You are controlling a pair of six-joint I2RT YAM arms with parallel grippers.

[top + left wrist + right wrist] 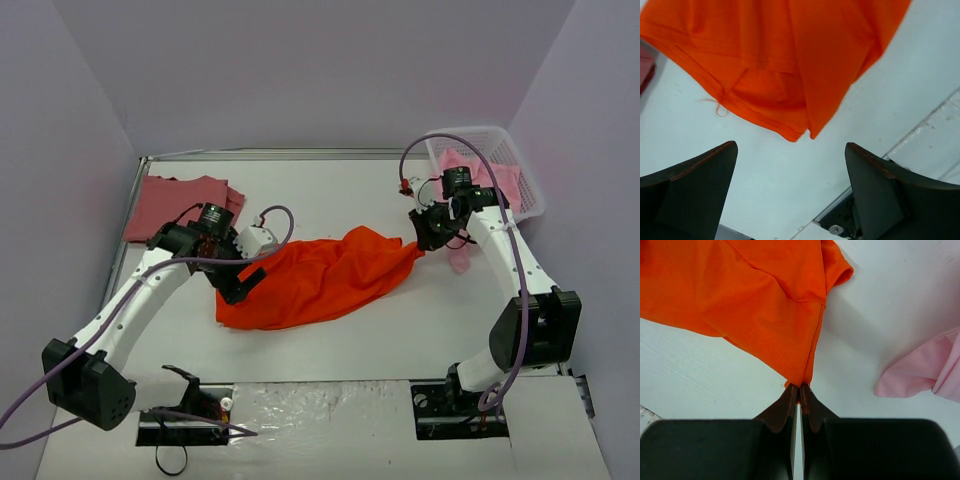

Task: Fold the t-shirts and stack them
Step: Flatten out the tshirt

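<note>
Right arm (505, 255) reaching leftward, jaws pinching orange-red t-shirt (330, 275) corner; left arm (140, 300) low, jaws spread, empty.

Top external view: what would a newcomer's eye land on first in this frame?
The bright orange-red t-shirt, crumpled mid-table, with the right gripper shut on its right corner and the left gripper open at its left edge. Then the dusty rose t-shirt at far left and the white basket of pink shirts far right.

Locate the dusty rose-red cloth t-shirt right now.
In the top view, the dusty rose-red cloth t-shirt lies at the table's far left corner, beyond the left arm, apart from the bright orange-red cloth t-shirt.
</note>
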